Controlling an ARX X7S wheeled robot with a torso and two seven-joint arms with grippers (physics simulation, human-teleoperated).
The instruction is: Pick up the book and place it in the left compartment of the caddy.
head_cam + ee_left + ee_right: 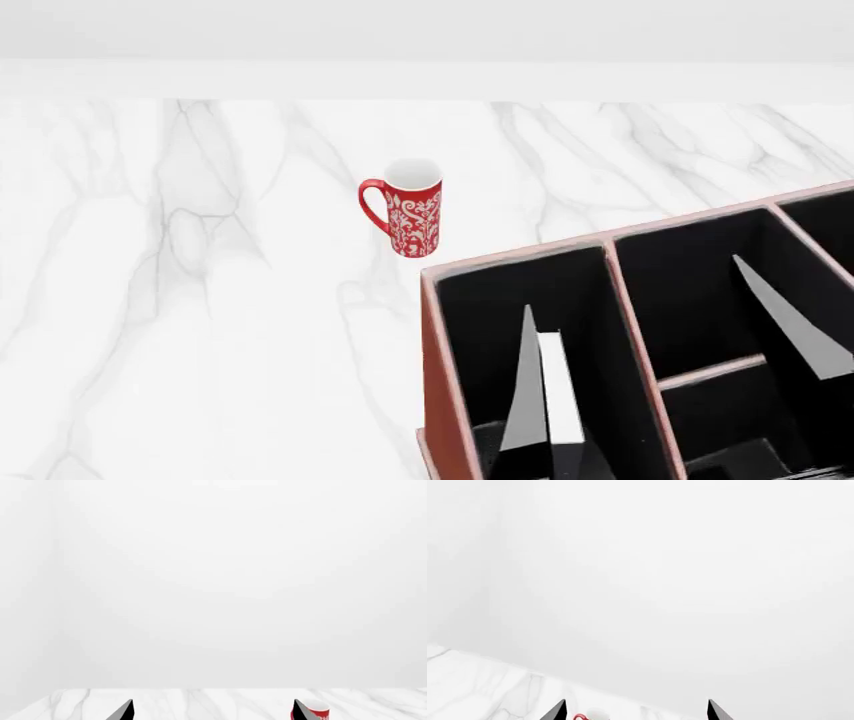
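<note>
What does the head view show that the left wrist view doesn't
Only the head view shows the caddy, reddish-brown with a black interior and at least four compartments, and a white-edged slab, apparently the book, standing in the left compartment. Only the left wrist view shows the left gripper, its two dark fingertips set apart, pointing at a blank white wall. Both show the marble table and the red patterned mug, which the wrist view catches only partly behind one fingertip.

Head view looks down; wrist views face the wall, sharing the mug (414,208).
</note>
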